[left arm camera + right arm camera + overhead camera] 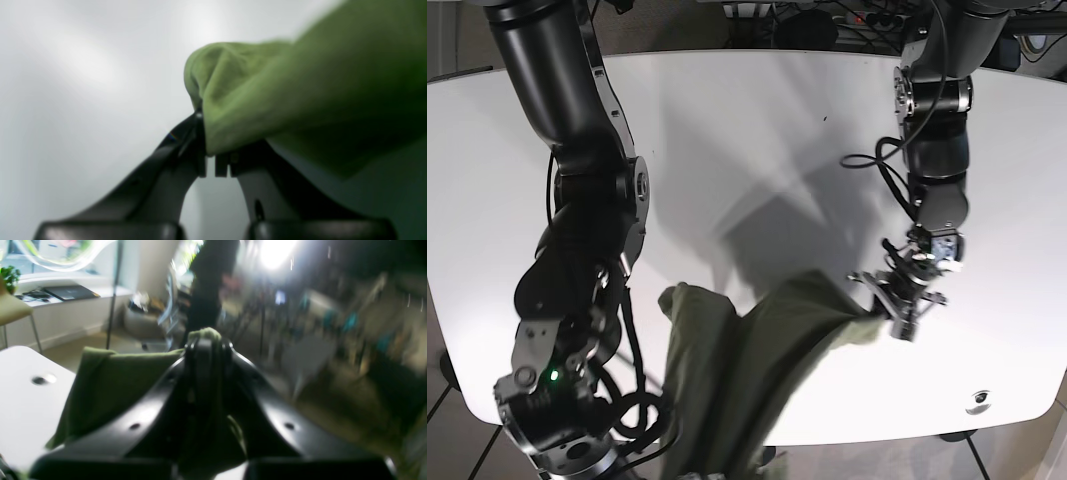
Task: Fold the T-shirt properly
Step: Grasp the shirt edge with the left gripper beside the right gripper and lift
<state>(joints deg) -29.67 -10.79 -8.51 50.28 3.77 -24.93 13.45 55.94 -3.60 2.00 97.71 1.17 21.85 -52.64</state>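
Tabletop (757, 130): was white, smooth, rounded at the corners.
Shirt (747, 370): was soft green knit, lifted and creased, stretched between both arms over the tabletop's near edge.
Left end effector (209, 151): black fingers were pinched together on a bunched shirt fold.
Right end effector (207, 340): was blurred, clamped on shirt fabric.

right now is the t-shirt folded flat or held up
Held up, not folded: the T-shirt hangs bunched between the left gripper and right gripper, both clamped on cloth.
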